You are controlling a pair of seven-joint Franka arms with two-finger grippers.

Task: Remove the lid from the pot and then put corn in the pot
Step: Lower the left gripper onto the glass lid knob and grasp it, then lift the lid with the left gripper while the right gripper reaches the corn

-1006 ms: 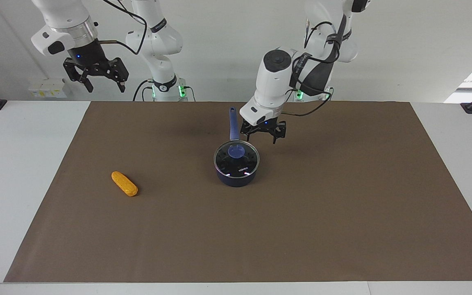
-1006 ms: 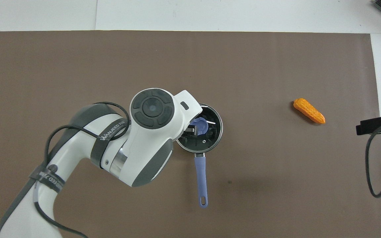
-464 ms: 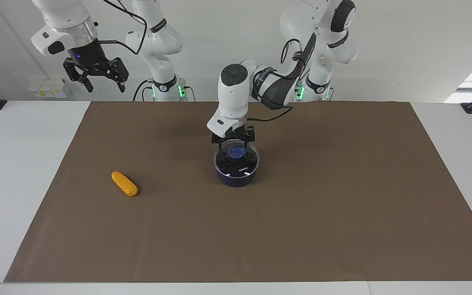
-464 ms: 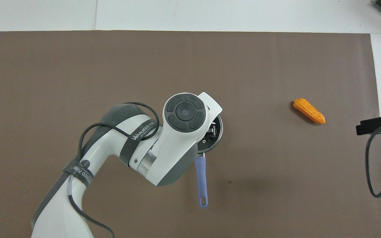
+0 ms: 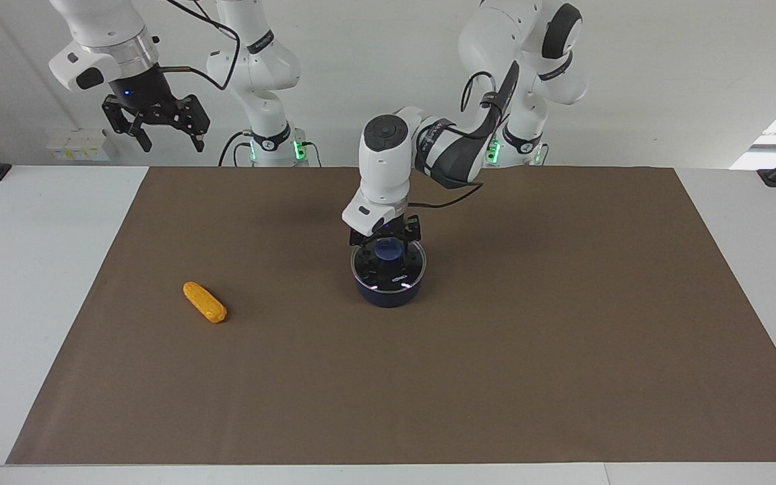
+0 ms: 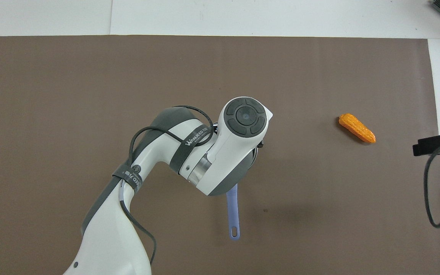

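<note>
My left gripper (image 5: 388, 241) is low over the pot (image 5: 388, 291), right at the lid (image 5: 389, 265). Jaws spread, 1 finger on each side of the blue knob (image 5: 388, 249); can't tell if they touch it. Nothing pinched.

Lid sits flat on the pot, mid-mat (image 5: 563, 337). From overhead my left arm covers pot and lid; only the pot's handle (image 6: 233, 214) shows, pointing toward my bases.

Corn (image 5: 205, 302) lies on the mat toward my right arm's end, well apart from the pot, slightly farther from me than it. Overhead, same corn (image 6: 356, 128), angled, untouched.

My right gripper (image 5: 167, 135) waits high in the air at its own end of the table, jaws spread, holding nothing. Overhead shows only its dark edge (image 6: 437, 144) and a cable.
</note>
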